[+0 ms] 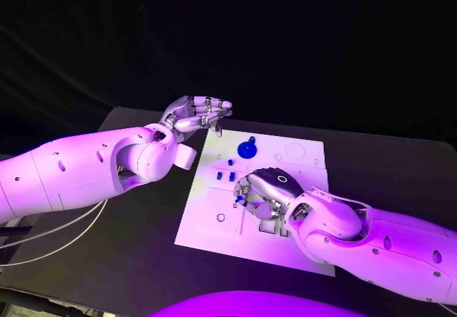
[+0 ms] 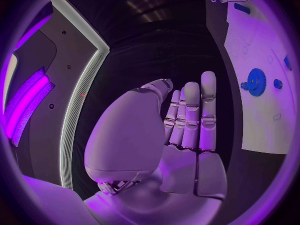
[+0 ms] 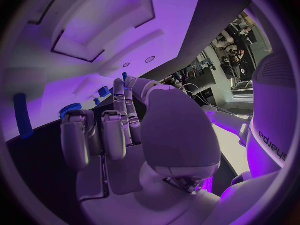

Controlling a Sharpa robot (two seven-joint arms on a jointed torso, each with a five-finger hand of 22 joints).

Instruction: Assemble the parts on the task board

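The task board [image 1: 290,247] lay in the middle of the black table [image 1: 114,264], with a round blue gear [image 1: 247,150] standing toward its far edge and several small blue parts [image 1: 224,175] just nearer than the gear.

The left hand [image 1: 195,113] hung just beyond the board's far left corner, above the table edge. In the left wrist view its fingers [image 2: 190,117] stood straight and side by side, the palm bare; it held nothing and touched nothing.

The right hand [image 1: 267,191] sat over the middle of the board, palm down, near the small parts. In the right wrist view its fingers [image 3: 103,135] were extended and slightly apart, with a small blue peg held at their tips. Whether the fingertips touched the board could not be told. A blue peg [image 3: 22,116] lay on the board beside that hand.
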